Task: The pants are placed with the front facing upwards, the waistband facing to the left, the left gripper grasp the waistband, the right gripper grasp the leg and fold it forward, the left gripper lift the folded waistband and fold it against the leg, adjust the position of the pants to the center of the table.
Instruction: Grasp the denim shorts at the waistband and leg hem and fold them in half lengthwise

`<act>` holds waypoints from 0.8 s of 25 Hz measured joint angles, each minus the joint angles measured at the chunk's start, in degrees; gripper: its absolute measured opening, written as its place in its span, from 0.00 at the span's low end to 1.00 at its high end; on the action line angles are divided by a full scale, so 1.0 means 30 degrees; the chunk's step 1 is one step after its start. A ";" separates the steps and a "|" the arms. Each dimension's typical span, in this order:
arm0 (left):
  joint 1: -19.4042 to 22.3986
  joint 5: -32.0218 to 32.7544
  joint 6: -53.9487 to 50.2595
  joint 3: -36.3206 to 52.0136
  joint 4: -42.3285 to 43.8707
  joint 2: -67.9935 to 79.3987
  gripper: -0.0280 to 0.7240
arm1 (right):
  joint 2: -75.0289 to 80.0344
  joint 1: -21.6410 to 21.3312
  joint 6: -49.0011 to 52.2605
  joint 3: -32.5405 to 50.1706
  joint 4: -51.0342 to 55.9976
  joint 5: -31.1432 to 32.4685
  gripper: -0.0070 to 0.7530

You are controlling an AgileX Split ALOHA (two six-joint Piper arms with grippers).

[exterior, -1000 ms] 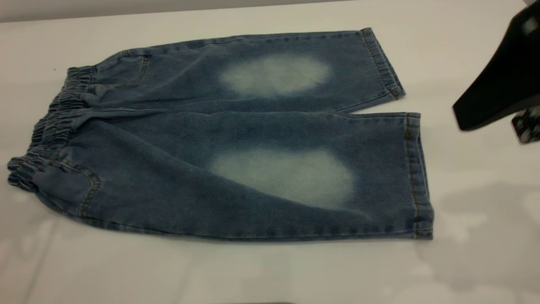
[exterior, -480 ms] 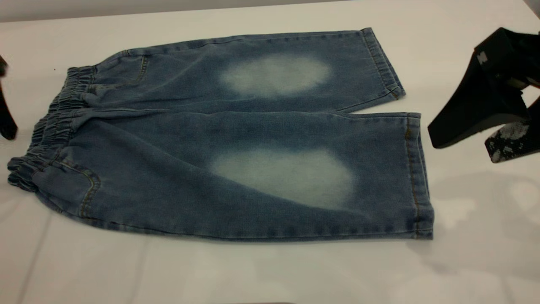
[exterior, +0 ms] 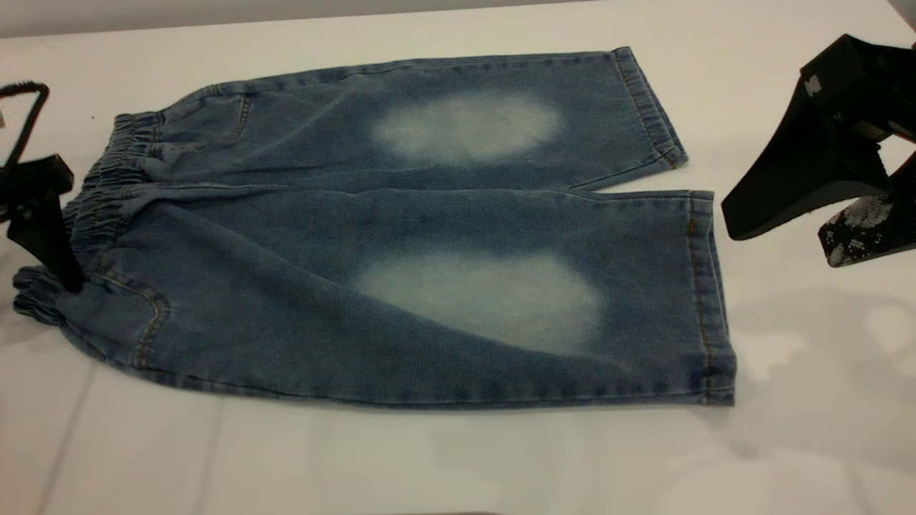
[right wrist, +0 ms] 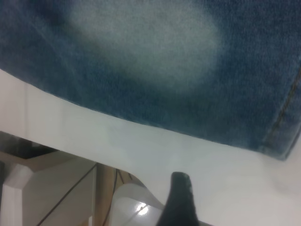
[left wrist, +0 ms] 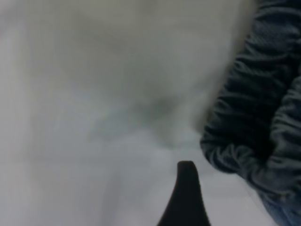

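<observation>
Presently the pants [exterior: 401,236] lie flat on the white bench [exterior: 458,465], waistband [exterior: 93,207] at nine o'clock, the left gripper [exterior: 43,236] over that band, jaw state indeterminable, the right gripper [exterior: 794,229] at three o'clock beyond the hems, jaws apart.

The pants [exterior: 401,236] are woven blue denim cloth, matt and faintly ribbed, with pale worn ovals and tan stitching. At nine o'clock the waistband [exterior: 107,186] is gathered and ruffled. The table [exterior: 458,465] is smooth white with a soft sheen. At three o'clock the right gripper [exterior: 780,232] looks like matt black plastic, one fingertip [exterior: 862,232] speckled and scuffed.
</observation>
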 joint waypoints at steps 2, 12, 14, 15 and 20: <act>0.0000 -0.0210 0.0000 0.0000 -0.0040 0.0289 0.75 | 0.0000 0.0000 0.0000 0.0000 0.0051 -0.0064 0.68; 0.0000 -0.0619 0.0587 -0.0022 -0.0239 0.0501 0.29 | 0.0345 0.0000 0.0000 0.0492 0.0796 0.0216 0.68; 0.0000 -0.0619 0.1181 -0.0062 -0.0471 0.0501 0.16 | 0.0881 0.0000 -0.0025 0.0827 0.1114 0.0216 0.68; 0.0000 -0.0619 0.1571 -0.0062 -0.0667 0.0501 0.13 | 0.1364 0.0000 -0.0073 0.0967 0.1326 0.0216 0.68; -0.0437 -0.0682 0.3856 -0.0062 -0.2464 0.0501 0.11 | 0.3506 0.0000 -0.1749 0.1073 0.2990 0.0359 0.68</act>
